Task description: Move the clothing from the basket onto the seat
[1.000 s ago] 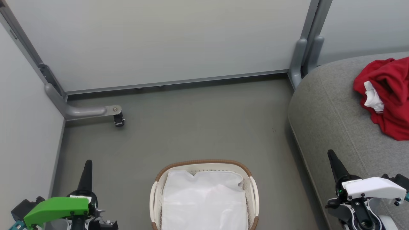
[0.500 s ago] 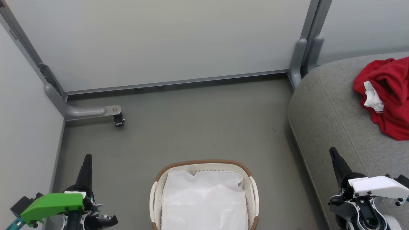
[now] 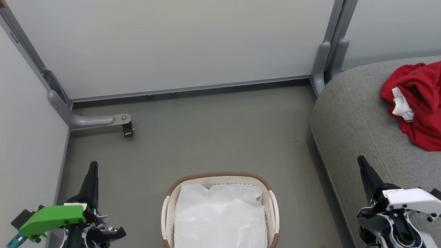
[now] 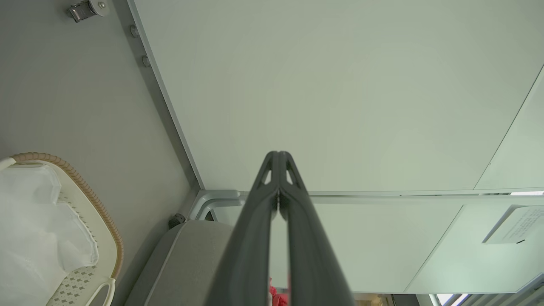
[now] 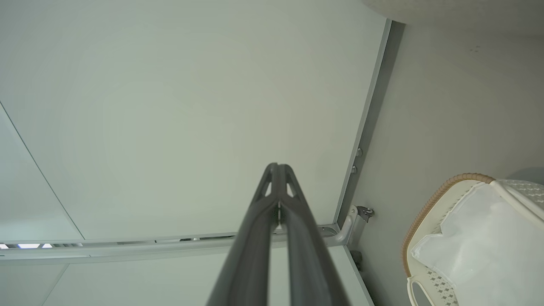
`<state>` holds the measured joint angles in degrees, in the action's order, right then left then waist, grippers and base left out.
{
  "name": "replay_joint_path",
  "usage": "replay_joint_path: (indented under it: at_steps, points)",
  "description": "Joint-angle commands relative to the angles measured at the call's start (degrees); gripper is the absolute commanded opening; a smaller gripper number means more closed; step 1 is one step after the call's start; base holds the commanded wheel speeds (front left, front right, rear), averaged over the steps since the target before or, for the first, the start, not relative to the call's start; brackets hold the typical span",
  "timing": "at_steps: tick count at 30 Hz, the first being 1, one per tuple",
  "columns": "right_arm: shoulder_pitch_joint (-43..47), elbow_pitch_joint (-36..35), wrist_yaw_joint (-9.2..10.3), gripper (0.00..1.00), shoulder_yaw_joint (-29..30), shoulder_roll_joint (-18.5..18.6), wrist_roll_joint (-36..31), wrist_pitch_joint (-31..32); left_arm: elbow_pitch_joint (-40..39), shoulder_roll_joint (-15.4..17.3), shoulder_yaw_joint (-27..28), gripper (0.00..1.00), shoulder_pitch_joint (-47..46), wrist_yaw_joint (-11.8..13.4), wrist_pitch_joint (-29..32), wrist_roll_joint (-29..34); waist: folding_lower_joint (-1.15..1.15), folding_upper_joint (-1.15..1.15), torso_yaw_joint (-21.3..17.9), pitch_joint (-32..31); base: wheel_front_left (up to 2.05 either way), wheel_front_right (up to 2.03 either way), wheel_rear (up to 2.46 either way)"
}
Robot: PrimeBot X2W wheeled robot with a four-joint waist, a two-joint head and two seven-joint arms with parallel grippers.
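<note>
Left gripper (image 3: 92, 170): the two long dark fingers are pressed together along their length and the tips meet, closed on themselves alone. The left wrist view confirms this contact at the tips. A bright green cover (image 3: 51, 218) sits on the wrist behind the fingers. The fingers point toward the pale grey wall panel (image 3: 172, 41) ahead.

Right gripper (image 3: 362, 163): its long dark fingers are likewise together, tip against tip, with no item clamped. A white cover (image 3: 410, 199) sits on the wrist behind them. This gripper hangs over the front edge of the large grey fabric-upholstered seat (image 3: 351, 117).

Between the two grippers, on the smooth grey floor (image 3: 213, 131), stands the small oval white perforated plastic basket (image 3: 220, 175) with a brown woven rim. It is apart from both grippers. A plain white cloth liner (image 3: 220, 217) covers its inside.

The bright red soft clothing (image 3: 420, 100), with a patch of white trim showing, lies crumpled on the seat. It is ahead of the right gripper and to its right, well apart from the fingertips and farther again from the basket.

Ahead of the left gripper, a grey metal foot (image 3: 93, 120) with a small black caster rests on the floor at the base of the wall panel.
</note>
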<state>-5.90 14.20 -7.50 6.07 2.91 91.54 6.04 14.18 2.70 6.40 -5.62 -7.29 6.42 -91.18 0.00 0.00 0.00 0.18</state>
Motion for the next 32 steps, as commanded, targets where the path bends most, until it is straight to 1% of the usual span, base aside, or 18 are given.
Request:
replay_joint_path:
  at_steps: [1, 32]
  points:
    - [-0.5, -0.4, 0.02, 0.0, 0.3, 0.4, 1.1, 0.5, -0.2, 0.3, 0.3, 0.0, -1.1, -0.4, 0.2, -1.3, 0.0, 0.0, 0.0, 0.0, 0.0, 0.0, 0.0]
    - [-0.5, -0.4, 0.02, 0.0, 0.5, 0.3, 1.0, 0.5, -0.2, 0.3, 0.2, 0.0, -0.9, -0.4, 0.3, -1.3, 0.0, 0.0, 0.0, 0.0, 0.0, 0.0, 0.0]
